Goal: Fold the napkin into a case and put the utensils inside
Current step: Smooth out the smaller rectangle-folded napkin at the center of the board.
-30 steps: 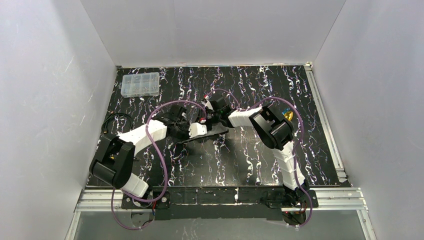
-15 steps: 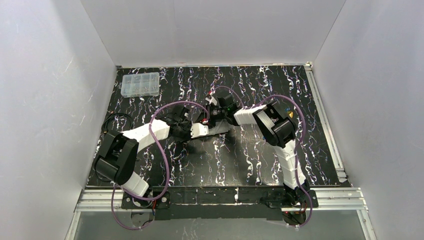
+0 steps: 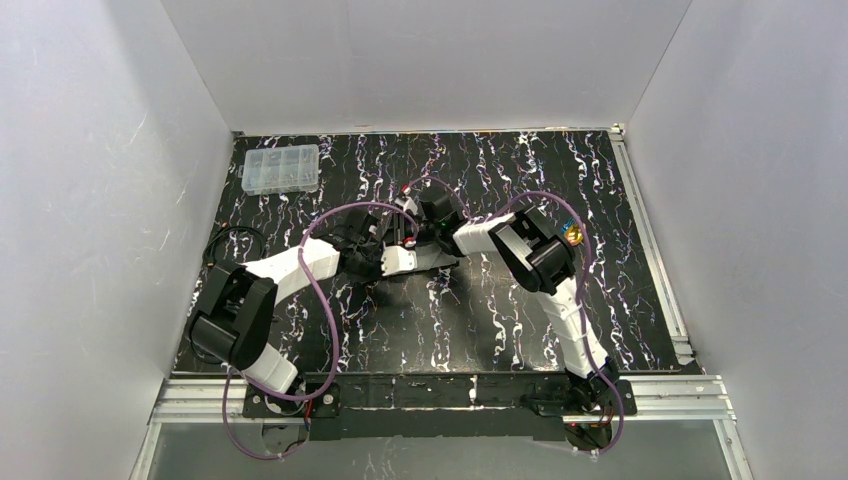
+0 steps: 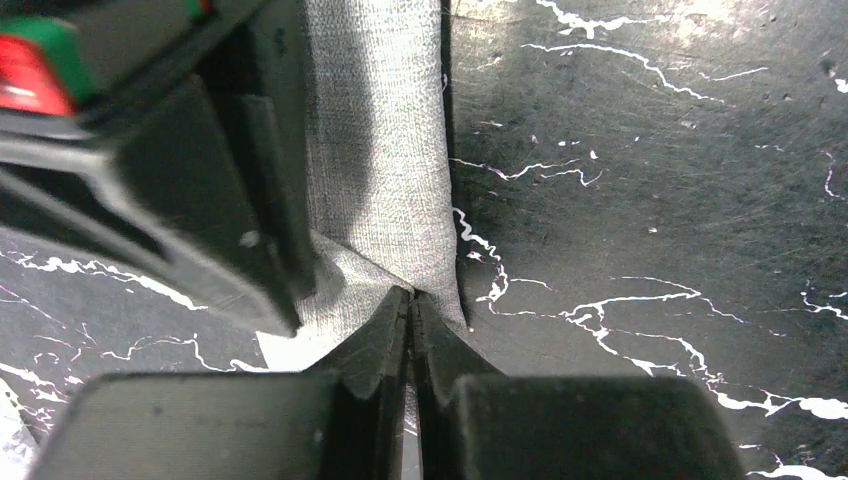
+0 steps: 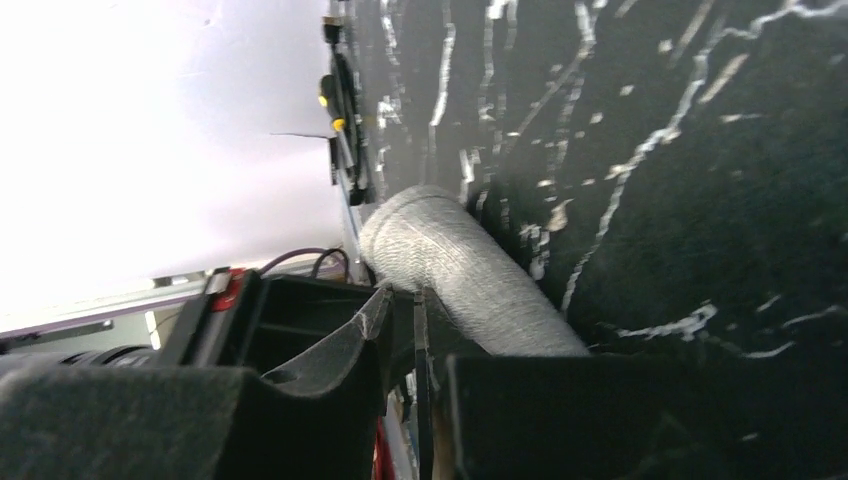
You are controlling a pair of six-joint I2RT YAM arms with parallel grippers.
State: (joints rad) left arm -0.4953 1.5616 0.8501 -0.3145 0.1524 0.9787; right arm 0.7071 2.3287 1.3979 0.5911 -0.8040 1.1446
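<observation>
The light-grey napkin (image 3: 437, 262) lies mid-table, mostly hidden under both wrists. In the left wrist view it is a folded strip (image 4: 385, 150), and my left gripper (image 4: 410, 300) is shut on its near corner. From above, the left gripper (image 3: 408, 258) meets my right gripper (image 3: 412, 240) over the cloth. The right wrist view shows the napkin as a rounded fold (image 5: 450, 255). The right gripper (image 5: 415, 295) pinches the edge of that fold, its fingers almost together. A gold and blue glint of the utensils (image 3: 574, 235) shows beside the right arm's elbow.
A clear plastic compartment box (image 3: 281, 168) sits at the back left corner. A black cable loop (image 3: 235, 243) lies by the left wall. Purple cables arch over both arms. White walls enclose the mat, with a metal rail (image 3: 650, 250) along its right side.
The right wrist drew back from the napkin, then returned down and left to it, its elbow shifting left. The left arm settled slightly and kept its hold.
</observation>
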